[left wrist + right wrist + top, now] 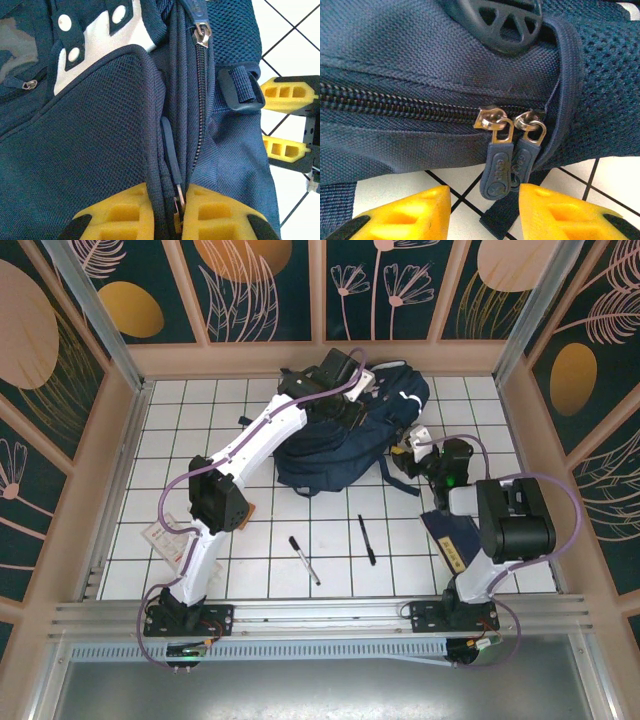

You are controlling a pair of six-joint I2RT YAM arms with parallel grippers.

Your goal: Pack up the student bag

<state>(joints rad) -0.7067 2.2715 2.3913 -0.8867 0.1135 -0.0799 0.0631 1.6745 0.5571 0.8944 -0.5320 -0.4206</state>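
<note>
Bag (335, 455) flat on the tabletop (260, 540), toward 12 o'clock from the middle. Long axis slanted, from 7 o'clock to 1 o'clock. Rounded wide end at 7 o'clock, end with the white patches (100, 35) at 1 o'clock. One strap (385, 472) trailing out on the 4 o'clock side.

Main zip (395, 102) closed along the visible part, with two pulls (496, 167) side by side at its end. Second zip (201, 100) closed too, and also the small pocket zip (30, 84). Not possible to tell what is inside the bag.

Left fingers (120, 212) at the middle of the bag, pressed together on a fold of its fabric, with a metal slider (177, 205) pinched between them. Right fingers (410, 215) at the 3 o'clock side, parted to a moderate gap, holding nothing. The two pulls hanging at this gap, not gripped.

Loose on the tabletop toward 6 o'clock: two pens (305, 560), well apart from the bag. Notebook (445, 535) at 4 o'clock, partly under the right arm.
</note>
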